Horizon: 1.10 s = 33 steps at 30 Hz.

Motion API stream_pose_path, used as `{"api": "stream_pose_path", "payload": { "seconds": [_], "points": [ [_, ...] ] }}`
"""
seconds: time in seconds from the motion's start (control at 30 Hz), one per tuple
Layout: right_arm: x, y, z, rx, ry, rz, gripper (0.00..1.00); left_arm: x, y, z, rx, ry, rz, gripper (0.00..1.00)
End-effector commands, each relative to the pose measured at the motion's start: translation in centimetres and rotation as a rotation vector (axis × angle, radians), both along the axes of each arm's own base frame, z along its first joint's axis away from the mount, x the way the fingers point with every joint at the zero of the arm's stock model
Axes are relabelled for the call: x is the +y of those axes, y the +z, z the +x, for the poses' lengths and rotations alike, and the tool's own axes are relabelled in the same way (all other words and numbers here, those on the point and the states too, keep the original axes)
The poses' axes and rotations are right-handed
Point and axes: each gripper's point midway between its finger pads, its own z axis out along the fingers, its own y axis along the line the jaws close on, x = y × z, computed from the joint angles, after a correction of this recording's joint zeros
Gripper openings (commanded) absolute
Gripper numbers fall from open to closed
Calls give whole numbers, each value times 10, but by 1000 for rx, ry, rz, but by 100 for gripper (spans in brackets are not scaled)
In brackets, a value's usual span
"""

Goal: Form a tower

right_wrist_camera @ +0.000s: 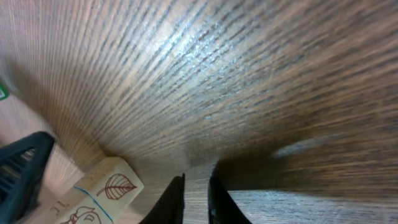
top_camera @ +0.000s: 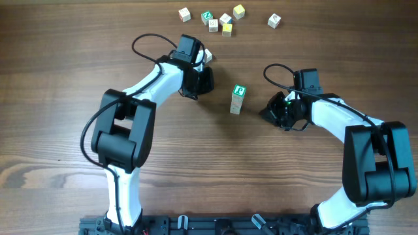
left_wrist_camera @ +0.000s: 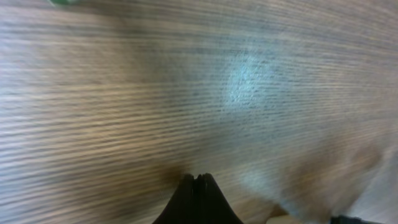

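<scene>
The tower [top_camera: 238,100] stands a little above the middle of the overhead frame, a narrow stack of pale cubes with a green letter on its top face. It has bare table [top_camera: 65,72] all around it and neither arm touches it. The overhead view shows the loose cubes [top_camera: 225,19], seven of them scattered along the upper edge, well apart from the stack. The left wrist view is blurred and shows mostly wood grain. At its lower centre the left gripper [left_wrist_camera: 198,183] has its fingers pressed together with nothing between them, and a green smear sits in the upper left corner. The right wrist view shows what the overhead cannot. The right gripper [right_wrist_camera: 196,179] has its jaws a narrow slit apart, with only wood showing between them. In the lower left of that view is a leaf cube [right_wrist_camera: 115,185] with a red leaf drawing and a blue line, touching a second printed cube below it. A dark ribbed part [right_wrist_camera: 22,165] sits at the left edge, and I cannot tell what it is. From above, the left arm [top_camera: 157,81] bends from the lower left up and to the right, ending near the tower's left. The right arm [top_camera: 330,114] reaches from the lower right toward the left, ending near the tower's right.
</scene>
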Motion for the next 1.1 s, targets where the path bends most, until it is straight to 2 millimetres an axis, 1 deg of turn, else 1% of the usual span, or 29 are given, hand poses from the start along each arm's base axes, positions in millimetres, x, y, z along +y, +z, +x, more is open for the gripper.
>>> {"api": "stream_pose_path", "payload": {
  "seconds": [0.0, 0.07, 0.13, 0.37, 0.53, 0.67, 1.07],
  "points": [
    [-23, -17, -1, 22, -46, -140, 19, -30, -17, -16, 103, -4, -120, 4],
    [-23, -17, -1, 22, -46, -140, 21, -36, -26, -23, 138, -5, -129, 4],
    [-23, -17, -1, 22, -46, -140, 22, -41, -30, -31, 175, -21, -152, 4],
    [-24, -17, -1, 21, -47, -143, 22, -34, -36, -49, 262, -14, -119, 4],
    [-24, -17, -1, 21, -47, -143, 22, -47, -25, -58, 313, -37, -213, 4],
    [-24, -17, -1, 22, -47, -143, 22, -51, -21, -61, 340, -31, -245, 4],
    [-24, -17, -1, 21, -47, -143, 22, -47, -23, -70, 389, -22, -228, 4]
  ]
}}
